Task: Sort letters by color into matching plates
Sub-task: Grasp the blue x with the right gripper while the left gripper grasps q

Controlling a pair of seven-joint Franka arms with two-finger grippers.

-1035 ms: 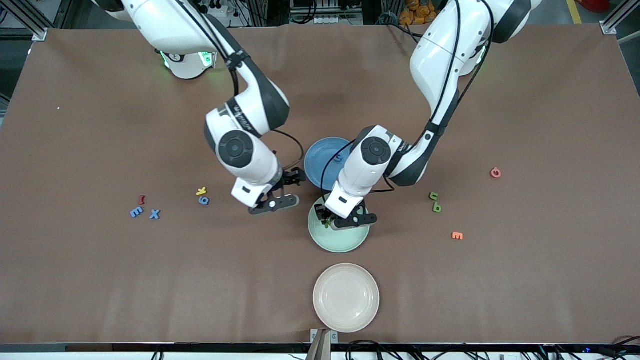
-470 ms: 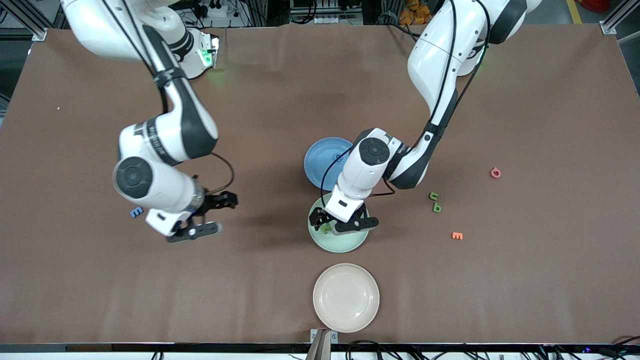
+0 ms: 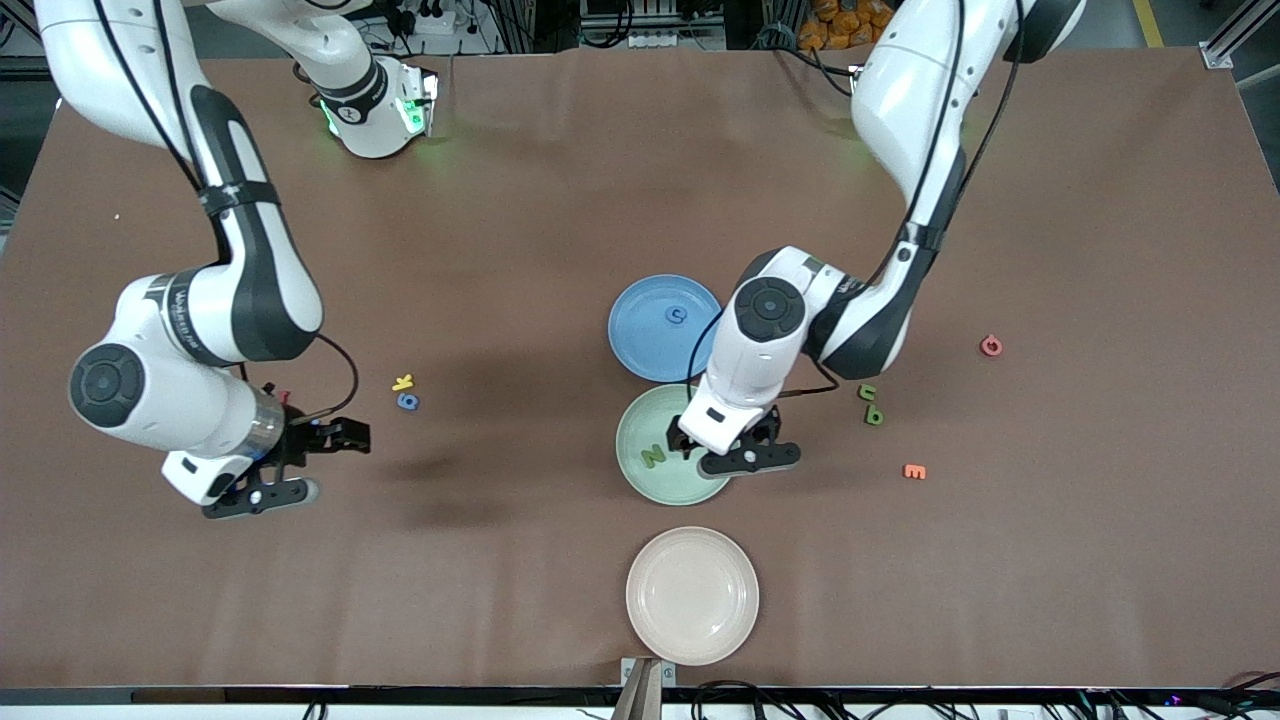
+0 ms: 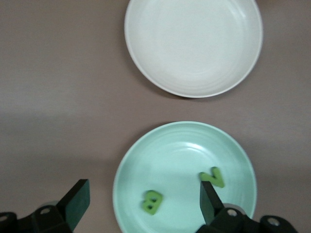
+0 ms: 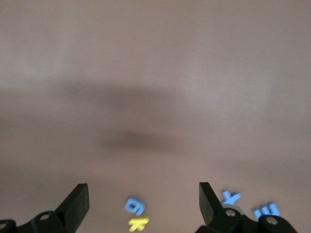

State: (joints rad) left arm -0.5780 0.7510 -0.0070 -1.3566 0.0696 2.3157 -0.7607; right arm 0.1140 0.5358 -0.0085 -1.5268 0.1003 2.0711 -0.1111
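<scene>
The mint green plate (image 3: 648, 425) holds a green N (image 3: 653, 455). In the left wrist view the green plate (image 4: 184, 155) shows the N (image 4: 212, 176) and a green B (image 4: 152, 201). My left gripper (image 3: 725, 450) hangs open and holding nothing over the plate's edge toward the left arm's end, the B below its jaws (image 4: 143, 194). The blue plate (image 3: 640, 340) carries one blue letter (image 3: 677, 316). Two green letters (image 3: 870, 403) lie on the table. My right gripper (image 3: 300, 467) is open over bare table. A blue 6 (image 3: 407, 401) lies by it; a blue X (image 5: 230, 196) and E (image 5: 266, 210) show by its finger.
A cream plate (image 3: 692, 595) sits nearer the front camera than the green plate. A yellow letter (image 3: 403, 382) lies beside the blue 6. An orange letter (image 3: 914, 471) and a red one (image 3: 991, 346) lie toward the left arm's end.
My left gripper opened and let a green letter drop into the green plate, then shifted toward the left arm's end. My right arm swung from beside the plates out toward its own end.
</scene>
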